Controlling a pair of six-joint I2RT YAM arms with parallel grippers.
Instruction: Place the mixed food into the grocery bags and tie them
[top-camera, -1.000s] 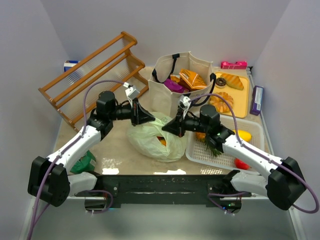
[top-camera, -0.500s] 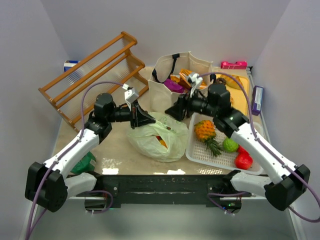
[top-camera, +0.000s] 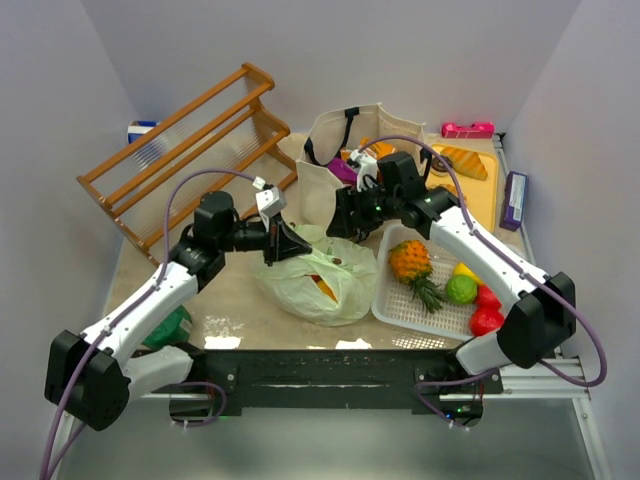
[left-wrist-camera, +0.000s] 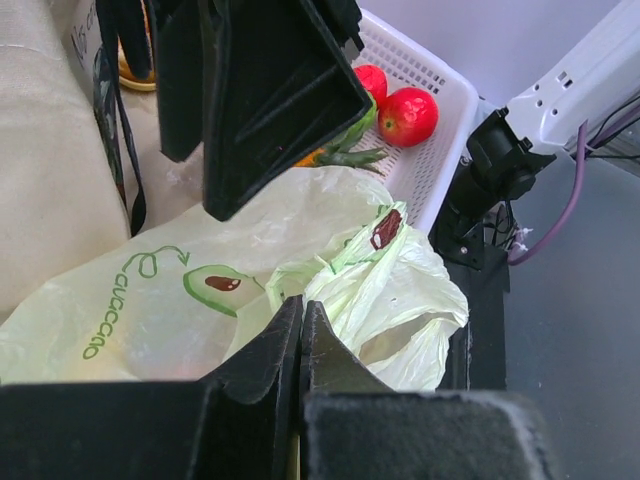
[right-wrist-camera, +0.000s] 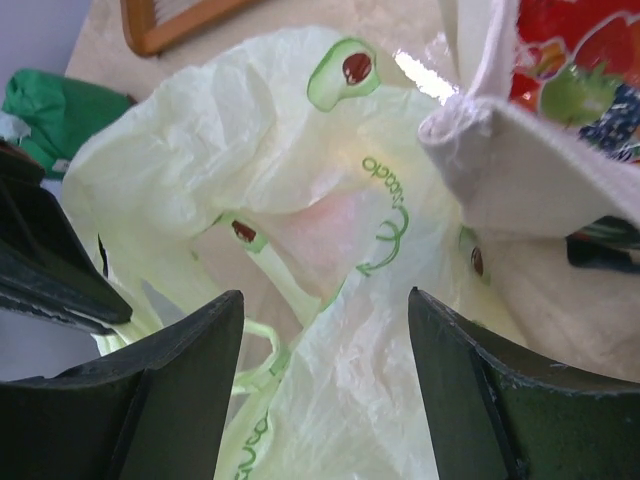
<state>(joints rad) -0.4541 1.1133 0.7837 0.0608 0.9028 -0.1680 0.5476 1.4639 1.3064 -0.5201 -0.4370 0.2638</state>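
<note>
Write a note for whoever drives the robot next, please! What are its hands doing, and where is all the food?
Left gripper: shut, seemingly pinching the pale green bag near its mouth.
Right gripper: open and empty, over the same bag, beside the canvas tote.
Done: snack packets sit in the tote; something orange shows inside the green bag.
Left: toy fruit lies in the white basket; neither bag is tied.
</note>
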